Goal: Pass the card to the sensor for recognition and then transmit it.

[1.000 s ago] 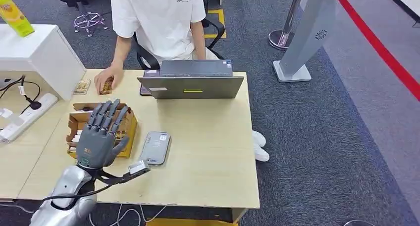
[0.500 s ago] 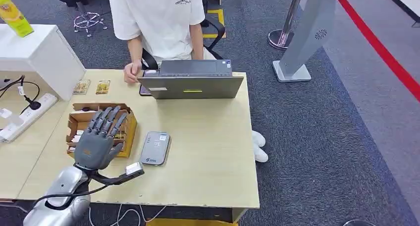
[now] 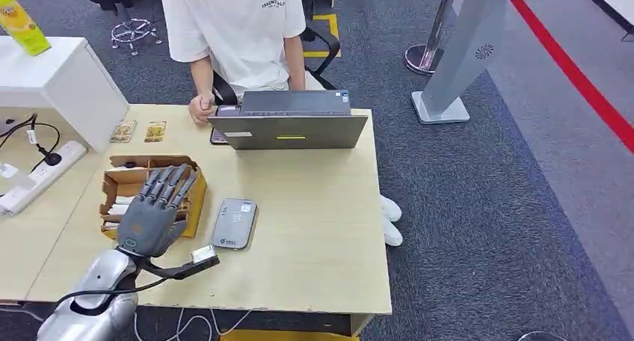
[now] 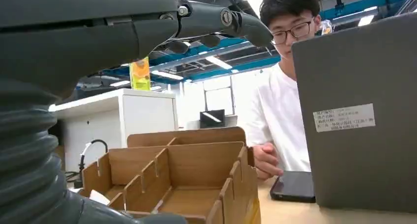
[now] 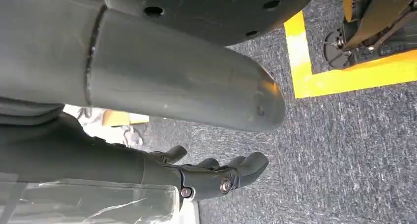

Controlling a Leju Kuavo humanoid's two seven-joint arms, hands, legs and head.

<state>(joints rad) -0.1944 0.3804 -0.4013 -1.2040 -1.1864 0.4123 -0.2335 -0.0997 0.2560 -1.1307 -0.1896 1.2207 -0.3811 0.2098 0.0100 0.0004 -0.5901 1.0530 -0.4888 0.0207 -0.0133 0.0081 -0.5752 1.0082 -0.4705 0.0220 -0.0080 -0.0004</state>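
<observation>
Right now the left hand (image 3: 153,210) hangs over the cardboard box (image 3: 119,182) near the left edge of the table (image 3: 314,221), with its fingers spread and nothing in them. The cards (image 3: 116,206) look like the two gold-patterned ones lying flat on the table beyond the box, but they are small and hard to make out. The right hand (image 5: 216,177) hangs by the floor, fingers partly curled, holding nothing. The grey sensor (image 3: 235,223) lies flat just beside the box. The box stands close to the cards, so the big fingers could bump the thin walls and push the box toward the sensor. The hand could also pinch two cards, or drop one. A person (image 3: 232,27) sits at the far edge behind a laptop (image 3: 288,120).
</observation>
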